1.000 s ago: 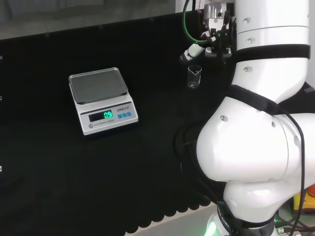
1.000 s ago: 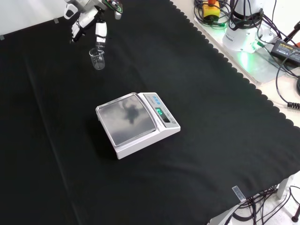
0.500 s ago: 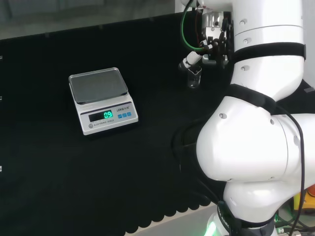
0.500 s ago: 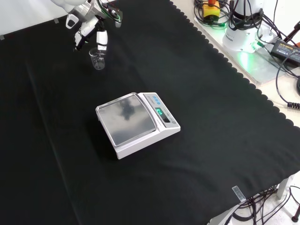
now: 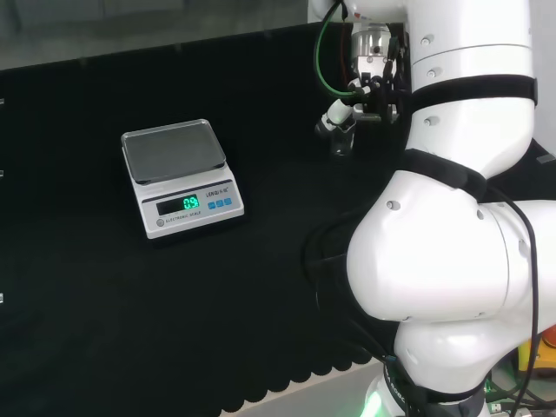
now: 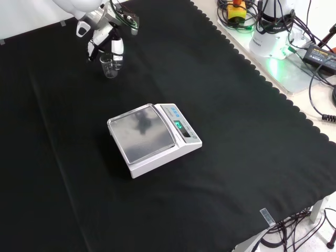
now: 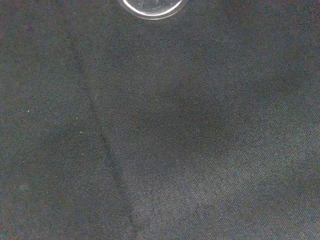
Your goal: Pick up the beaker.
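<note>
A small clear glass beaker (image 6: 109,68) stands upright on the black cloth at the far left of the front view. In the head view the beaker (image 5: 341,143) sits just left of the white arm links. The black and white hand (image 6: 106,32) hangs right over it, open. Its fingers (image 6: 118,48) reach down on both sides of the beaker's rim, and I cannot tell whether they touch the glass. From behind, the hand (image 5: 369,82) partly covers the beaker's top. In the wrist view the beaker's round outline (image 7: 151,6) shows against the cloth.
A white electronic scale (image 6: 153,137) with a steel pan stands mid-cloth, well apart from the beaker; in the head view the scale (image 5: 180,176) is at the left. Cables and a power unit (image 6: 273,42) lie beyond the cloth's scalloped edge.
The hand has come down from above the beaker, and its fingers now flank the rim. The beaker and the scale have stayed in place.
</note>
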